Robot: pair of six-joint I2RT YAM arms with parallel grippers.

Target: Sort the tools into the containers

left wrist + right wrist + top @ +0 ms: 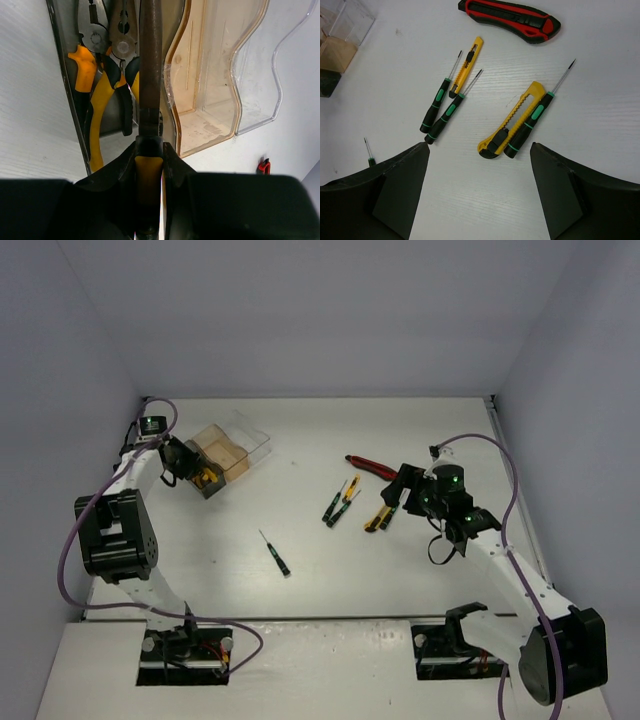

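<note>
Over the smoky grey bin (112,147), where two pliers (102,85) already lie, my left gripper (149,150) clamps a yellow-handled tool (149,75), which I judge needs releasing next, while my right gripper (479,146) hangs wide open above the larger yellow utility knife (512,117).

White wood-grain table (330,580) (evenly lit) between plain pale walls (320,310)

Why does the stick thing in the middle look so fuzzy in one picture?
Left wrist view: the yellow-handled tool in the left gripper sits right by the lens, so it blurs. Right wrist view: the red-black knife is crisp. Top view: even light, soft shadows.
</note>
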